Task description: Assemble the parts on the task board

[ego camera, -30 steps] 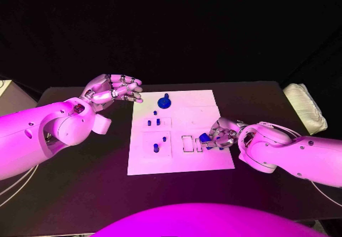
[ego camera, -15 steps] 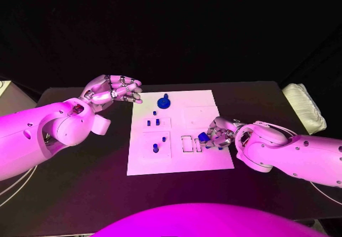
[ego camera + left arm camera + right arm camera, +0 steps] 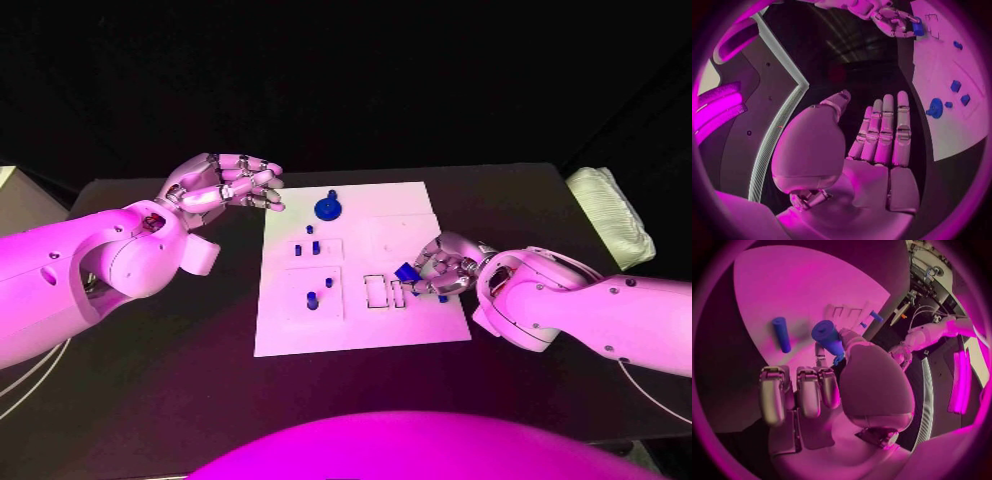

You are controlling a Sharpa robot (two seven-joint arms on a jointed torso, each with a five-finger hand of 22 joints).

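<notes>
One blue part [image 3: 408, 272] sits pinched in the right robot hand [image 3: 444, 268] over the white board [image 3: 361, 325]; left robot hand [image 3: 224, 182] hovers empty, fingers apart.

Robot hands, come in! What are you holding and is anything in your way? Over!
Left hand open, off the task board. Right hand holds a blue part over the board's right side. Nothing blocking.

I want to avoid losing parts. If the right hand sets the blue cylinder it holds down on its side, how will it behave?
The blue cylinder in the right hand looks round and smooth, so it would probably roll on the flat task board. It seems rigid and small, likely light. A similar blue rod lies on the board on its side.
</notes>
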